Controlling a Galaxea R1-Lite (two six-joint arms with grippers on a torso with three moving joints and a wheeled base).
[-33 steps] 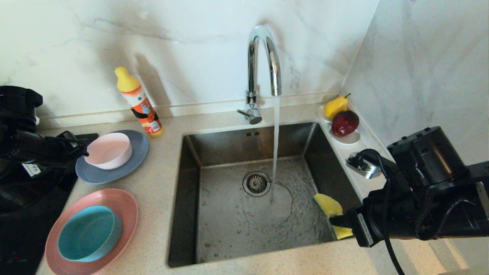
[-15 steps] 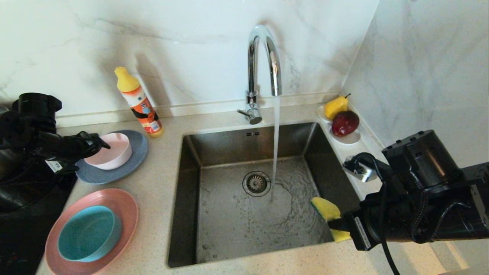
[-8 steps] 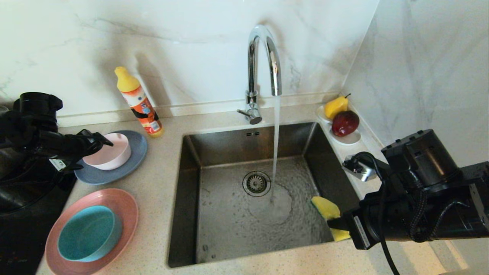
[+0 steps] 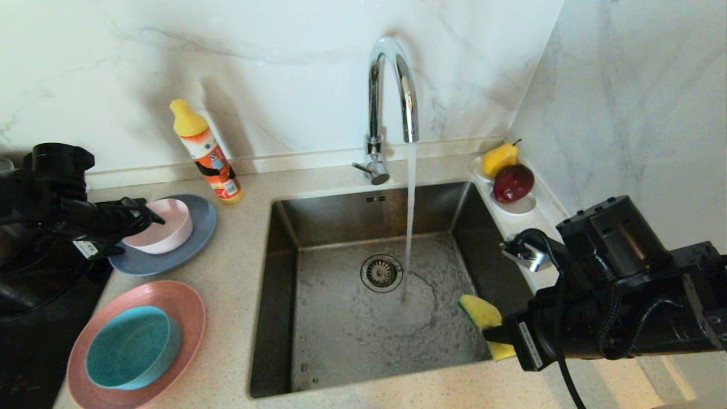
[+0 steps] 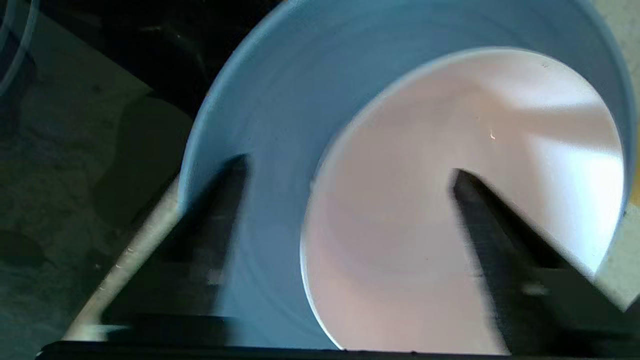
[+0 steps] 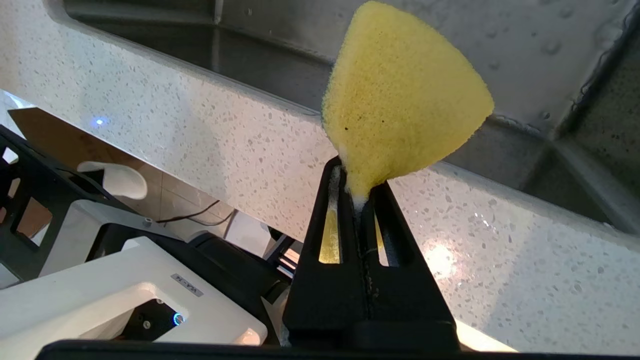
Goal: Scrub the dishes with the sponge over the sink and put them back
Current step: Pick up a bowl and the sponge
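1. Fingers (image 6: 345, 200) of the right gripper (image 4: 495, 336) are clamped tight on the sponge (image 4: 480, 312), held above the near right corner of the sink (image 4: 363, 295).
2. Left gripper (image 4: 149, 211) fingers (image 5: 220, 220) stand apart, straddling the near wall of the pale pink bowl (image 4: 164, 227): one inside, one over the grey-blue plate (image 4: 193, 241) beneath.
3. Pink plate (image 4: 187, 301) carrying the teal bowl (image 4: 133, 346) sits near the left gripper, untouched.

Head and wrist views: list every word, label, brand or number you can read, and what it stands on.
Nothing can be read for certain.
Detergent bottle: printed label with a blue logo, too small to read.
White tag on the left arm: characters too small.
White label on the right gripper's body: blurred.
Small grey tag on the white base below the counter: inverted characters, not legible.
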